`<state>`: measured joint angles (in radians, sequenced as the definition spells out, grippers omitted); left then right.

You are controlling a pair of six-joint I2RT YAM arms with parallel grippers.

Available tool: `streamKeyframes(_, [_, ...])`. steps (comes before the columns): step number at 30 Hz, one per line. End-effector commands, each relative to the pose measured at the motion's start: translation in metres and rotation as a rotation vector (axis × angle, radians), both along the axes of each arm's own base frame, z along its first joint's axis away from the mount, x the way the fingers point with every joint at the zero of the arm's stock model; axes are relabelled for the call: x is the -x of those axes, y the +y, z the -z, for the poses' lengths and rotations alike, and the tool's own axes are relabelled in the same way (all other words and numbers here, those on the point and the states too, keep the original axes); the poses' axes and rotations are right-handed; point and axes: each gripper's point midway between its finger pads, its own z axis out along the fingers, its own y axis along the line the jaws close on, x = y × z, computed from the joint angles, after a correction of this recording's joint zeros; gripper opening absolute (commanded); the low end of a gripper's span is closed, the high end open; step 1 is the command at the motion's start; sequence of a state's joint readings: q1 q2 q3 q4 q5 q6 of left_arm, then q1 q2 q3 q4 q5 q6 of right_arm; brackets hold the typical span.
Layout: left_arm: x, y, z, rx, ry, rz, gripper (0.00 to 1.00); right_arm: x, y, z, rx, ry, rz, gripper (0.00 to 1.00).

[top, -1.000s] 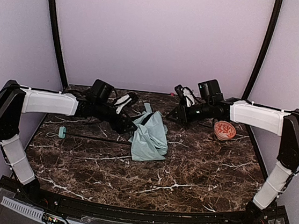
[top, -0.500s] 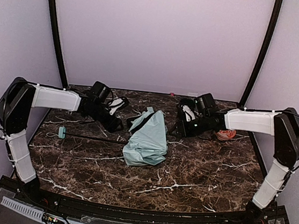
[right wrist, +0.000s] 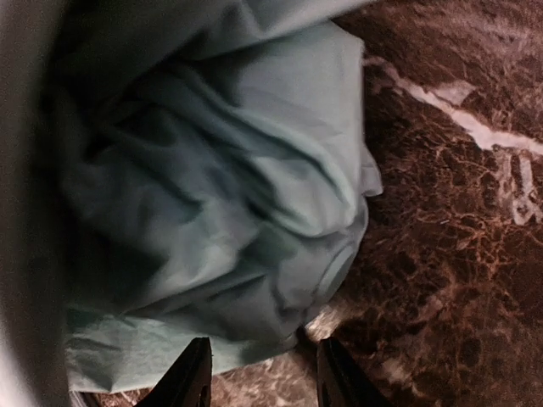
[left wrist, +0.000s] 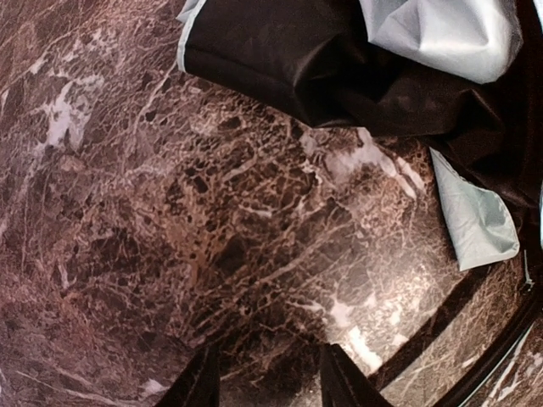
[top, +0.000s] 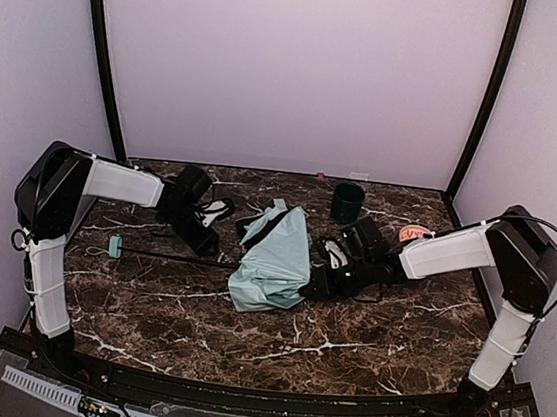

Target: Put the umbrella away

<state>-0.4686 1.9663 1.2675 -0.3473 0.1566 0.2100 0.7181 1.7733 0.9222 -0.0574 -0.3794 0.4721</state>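
The umbrella [top: 275,258] lies collapsed mid-table, its pale mint canopy crumpled with some black underside showing. Its thin black shaft [top: 177,255] runs left to the small mint handle [top: 115,246]. My left gripper [top: 211,246] hovers low just behind the shaft, left of the canopy. In the left wrist view that gripper [left wrist: 270,381] is open over bare marble, with the canopy's black underside [left wrist: 339,76] ahead of it. My right gripper [top: 316,281] sits at the canopy's right edge. It [right wrist: 265,377] is open, and the mint fabric [right wrist: 212,195] reaches down to its fingertips.
A dark green cup [top: 348,202] stands at the back, right of centre. A red-and-white bowl [top: 416,233] sits behind the right forearm. The table [top: 343,347] is dark brown marble, with black frame posts at its back corners.
The right arm swung down from the back to the canopy's right edge, uncovering the green cup. The left gripper drew back left off the canopy and narrowed. The canopy shifted slightly.
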Motion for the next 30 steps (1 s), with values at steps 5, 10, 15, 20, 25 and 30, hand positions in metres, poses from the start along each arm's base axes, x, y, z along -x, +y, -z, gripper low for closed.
streamKeyframes(5, [0.057,-0.03,0.013,0.105,0.229,0.05,0.37,-0.095,0.039,-0.023,-0.163,-0.087,0.136,0.42])
streamKeyframes(10, [0.08,-0.083,-0.004,0.26,0.258,0.169,0.36,-0.147,0.063,-0.048,-0.233,-0.145,0.14,0.41])
streamKeyframes(15, [0.064,-0.135,-0.033,0.471,0.179,0.201,0.38,-0.177,0.091,-0.047,-0.25,-0.136,0.098,0.4])
streamKeyframes(20, [0.032,-0.162,-0.059,0.574,0.092,0.137,0.4,-0.211,0.106,-0.062,-0.248,-0.189,0.092,0.4])
streamKeyframes(25, [0.057,-0.17,-0.082,0.615,0.102,0.198,0.44,-0.222,0.095,-0.096,-0.193,-0.284,0.061,0.42])
streamKeyframes(30, [0.084,-0.164,-0.101,0.586,0.085,0.267,0.56,-0.238,0.038,-0.159,-0.031,-0.474,0.149,0.47])
